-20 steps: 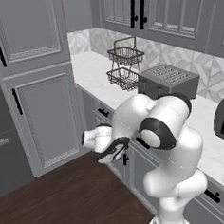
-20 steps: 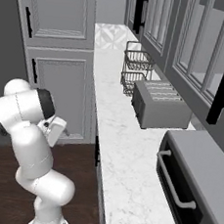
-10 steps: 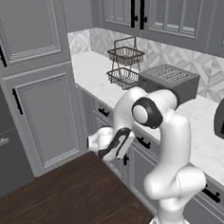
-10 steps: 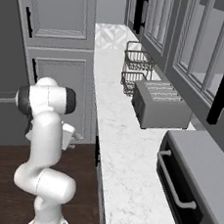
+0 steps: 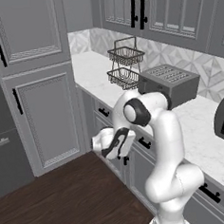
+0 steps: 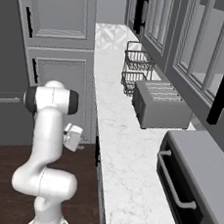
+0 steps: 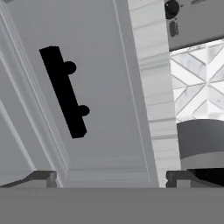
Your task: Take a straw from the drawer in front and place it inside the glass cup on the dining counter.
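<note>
The drawer [image 7: 103, 87] is shut; its framed grey front fills the rolled hand view, with the short black bar handle [image 7: 64, 91] up and left of the gap between my fingers. My gripper [image 5: 122, 148] hangs open and empty just in front of the row of drawer fronts under the marble worktop, beside a drawer handle [image 5: 144, 142]. From the right base view the gripper [image 6: 79, 140] points at the cabinet face. Both fingertips [image 7: 41, 177] stand wide apart, short of the panel. The straw, the glass cup and the dining counter are out of view.
On the marble worktop [image 5: 89, 68] stand stacked wire baskets [image 5: 126, 65], a grey toaster [image 5: 169, 83] and a toaster oven [image 6: 199, 188]. Tall grey cabinet doors [image 5: 42, 114] rise to the left. Dark wood floor [image 5: 59, 203] lies open in front of the cabinets.
The arm has unfolded: its elbow rose and the hand swung in toward the drawer fronts. The jaws stayed wide open.
</note>
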Robot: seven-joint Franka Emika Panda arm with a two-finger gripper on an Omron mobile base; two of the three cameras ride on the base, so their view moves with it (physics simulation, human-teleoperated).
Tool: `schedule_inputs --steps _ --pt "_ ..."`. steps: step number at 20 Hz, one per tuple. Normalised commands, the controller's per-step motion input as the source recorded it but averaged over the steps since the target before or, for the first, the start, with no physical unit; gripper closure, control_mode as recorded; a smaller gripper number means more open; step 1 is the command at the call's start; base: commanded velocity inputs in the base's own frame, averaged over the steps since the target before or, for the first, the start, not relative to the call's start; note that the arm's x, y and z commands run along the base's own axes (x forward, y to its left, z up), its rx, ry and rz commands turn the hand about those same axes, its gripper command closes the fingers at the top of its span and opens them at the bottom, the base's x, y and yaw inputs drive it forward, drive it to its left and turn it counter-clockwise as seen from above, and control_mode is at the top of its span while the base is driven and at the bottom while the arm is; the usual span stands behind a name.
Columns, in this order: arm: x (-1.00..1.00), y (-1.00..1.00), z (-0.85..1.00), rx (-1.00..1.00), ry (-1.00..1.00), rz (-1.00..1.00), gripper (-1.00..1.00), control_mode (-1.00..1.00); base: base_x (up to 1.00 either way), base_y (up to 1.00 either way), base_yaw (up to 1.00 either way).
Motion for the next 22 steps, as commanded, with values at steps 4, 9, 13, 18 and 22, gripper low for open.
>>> schedule_inputs --steps 4,9,13,18,22 --pt "0.31 -0.24 -0.3 0.0 0.1 0.13 -1.0 -1.0 0.0 0.0 0.0" --pt "0.15 -0.17 -0.32 0.0 0.1 0.11 -1.0 -1.0 0.0 0.0 0.0" --pt "0.15 -0.16 -0.14 0.0 0.05 0.08 -1.0 -1.0 0.0 0.0 0.0" --pt "0.31 -0.16 -0.21 0.0 0.08 0.08 -1.0 -1.0 0.0 0.0 0.0" --pt "0.36 -0.17 -0.3 0.0 0.11 0.08 -1.0 -1.0 0.0 0.0 0.0"
